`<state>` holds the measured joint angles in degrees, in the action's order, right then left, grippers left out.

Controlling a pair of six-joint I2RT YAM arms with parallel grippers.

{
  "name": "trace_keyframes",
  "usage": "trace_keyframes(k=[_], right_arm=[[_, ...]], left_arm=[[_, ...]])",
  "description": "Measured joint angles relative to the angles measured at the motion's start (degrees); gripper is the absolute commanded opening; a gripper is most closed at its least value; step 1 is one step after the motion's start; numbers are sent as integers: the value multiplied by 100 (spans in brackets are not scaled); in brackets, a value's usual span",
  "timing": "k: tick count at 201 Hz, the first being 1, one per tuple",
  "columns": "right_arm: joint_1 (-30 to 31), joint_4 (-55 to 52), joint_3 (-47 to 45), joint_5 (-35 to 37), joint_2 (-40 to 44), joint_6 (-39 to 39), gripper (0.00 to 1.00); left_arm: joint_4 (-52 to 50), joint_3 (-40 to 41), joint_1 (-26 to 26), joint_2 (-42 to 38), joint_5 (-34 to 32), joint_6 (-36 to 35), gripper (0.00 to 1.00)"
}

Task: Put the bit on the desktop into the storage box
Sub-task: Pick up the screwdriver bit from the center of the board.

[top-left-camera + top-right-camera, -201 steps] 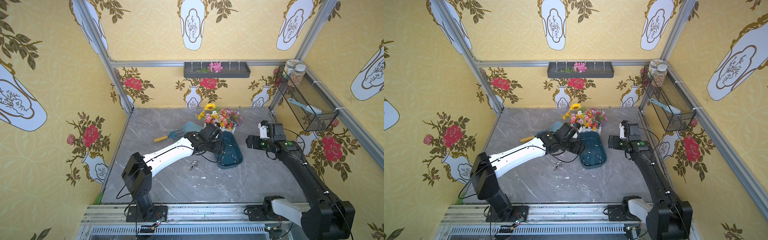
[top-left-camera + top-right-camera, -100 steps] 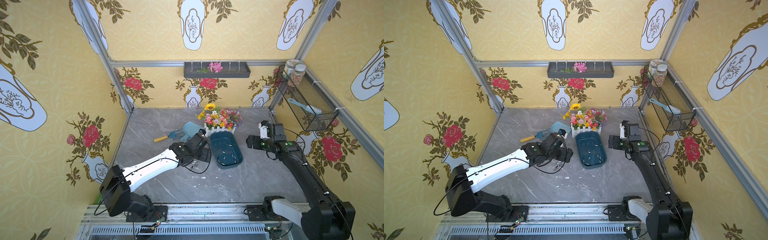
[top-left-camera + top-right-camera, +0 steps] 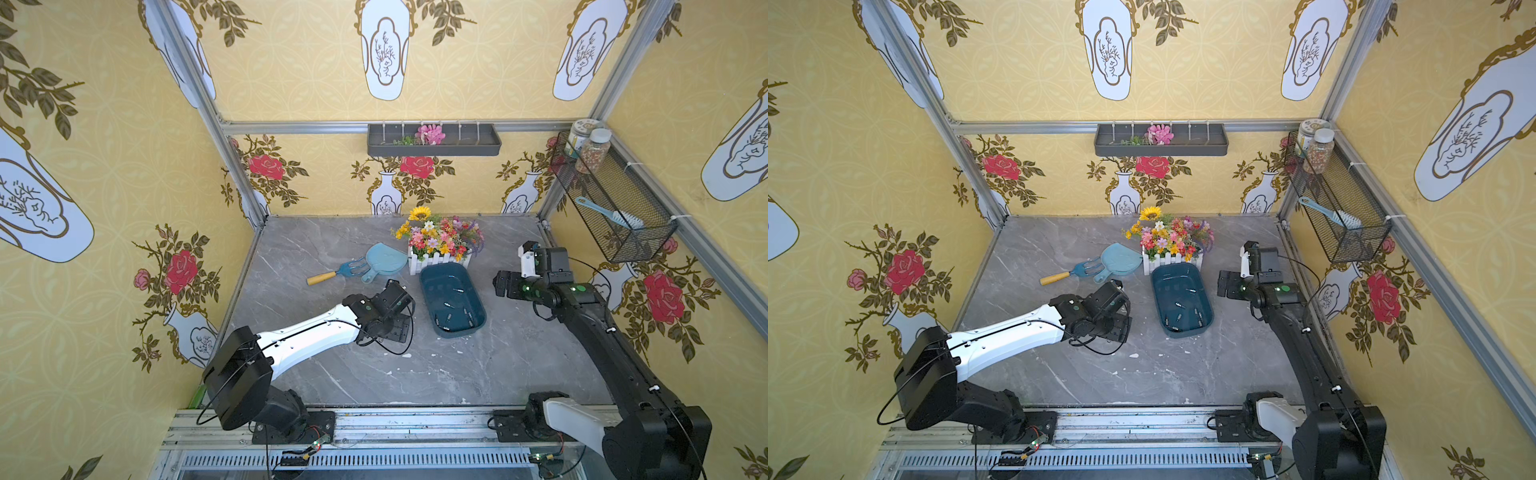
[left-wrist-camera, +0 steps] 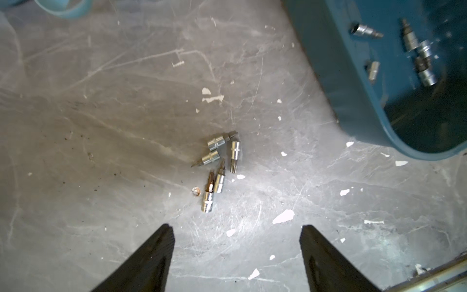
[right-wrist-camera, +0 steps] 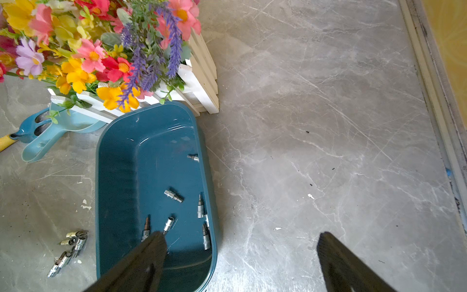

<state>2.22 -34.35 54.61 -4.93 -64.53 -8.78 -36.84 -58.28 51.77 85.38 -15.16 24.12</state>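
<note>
- Five bits [image 4: 219, 164] lie in a tight cluster on the surface [image 4: 101, 126], near the box [image 4: 328, 63] but outside it, several touching one another; other bits [image 5: 173, 196] already lie inside the box
- They look like small chromed steel pieces: light, stiff and not fragile, but smooth and round, so likely to slip from a loose pinch or roll when nudged
- The best hold, I judge, is across the thick socket end, not the thin tip; the nearest bit [image 4: 207, 199] lies at the cluster's edge and offers the clearest reach, though a neighbour lies right against it
- The left hand [image 4: 237, 228] hovers above the surface just short of the cluster, fingers wide apart, nothing between them
- The right hand [image 5: 242, 236] hangs on the box's other side, fingers also wide apart and empty
- A second ago the left hand was over the box; half a second ago it was drawing back; now it sits over the cluster, hiding it in both top views, and the box shows whole
- The right hand and the box have not moved
</note>
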Motion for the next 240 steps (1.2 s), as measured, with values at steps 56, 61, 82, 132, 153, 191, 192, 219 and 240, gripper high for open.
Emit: trace_keyframes(k=[56, 61, 82, 132, 153, 191, 192, 219, 240], right_arm=[[0, 0, 0, 0, 0, 0, 97], [0, 0, 0, 0, 0, 0, 97], [0, 0, 0, 0, 0, 0, 97], [0, 0, 0, 0, 0, 0, 97], [0, 0, 0, 0, 0, 0, 97], [0, 0, 0, 0, 0, 0, 97], [0, 0, 0, 0, 0, 0, 97], [0, 0, 0, 0, 0, 0, 97], [0, 0, 0, 0, 0, 0, 97]], left_arm=[[-4, 326, -153, 111, 424, 114, 66], [22, 363, -192, 107, 490, 144, 65], [142, 535, -387, 111, 715, 142, 60], [278, 636, -634, 271, 940, 122, 48], [321, 636, -732, 398, 951, 90, 44], [367, 595, -800, 658, 955, -15, 38], [367, 595, -800, 658, 955, -15, 38], [387, 592, -811, 787, 1038, -39, 37], [409, 592, -822, 822, 1040, -57, 36]])
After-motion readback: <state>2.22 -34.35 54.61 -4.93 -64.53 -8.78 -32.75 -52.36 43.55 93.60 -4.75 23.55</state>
